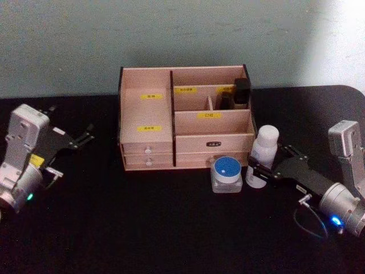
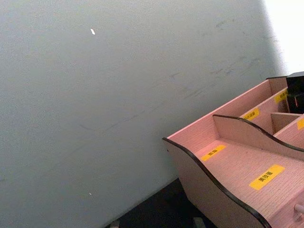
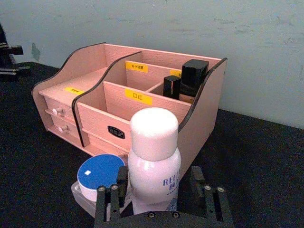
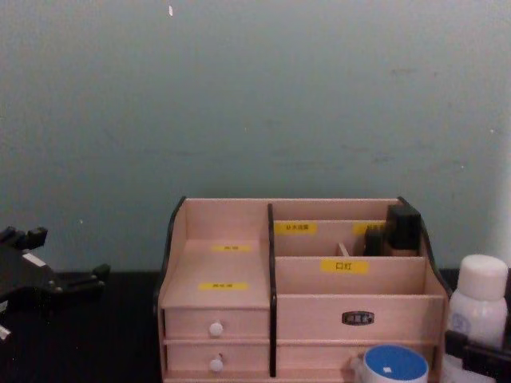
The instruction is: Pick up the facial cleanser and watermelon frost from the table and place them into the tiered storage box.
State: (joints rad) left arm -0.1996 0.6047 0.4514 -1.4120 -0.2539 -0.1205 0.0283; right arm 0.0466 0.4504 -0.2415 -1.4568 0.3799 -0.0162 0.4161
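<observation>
right gripper [image 1: 258, 173] spread round cleanser [image 3: 153, 161], upright on table [image 1: 142, 228], jar [image 1: 226, 174] just beside, box [image 1: 148, 145] behind. left gripper [image 1: 85, 138] parked left, state unclear tbh

The black table [image 1: 142, 228] carries the tiered storage box [image 1: 211, 142] towards its far side, in the middle. Just in front of the box's right part stands the watermelon frost [image 1: 226, 174]. Close beside it, on its right, the facial cleanser [image 1: 265, 149] stands upright.
</observation>
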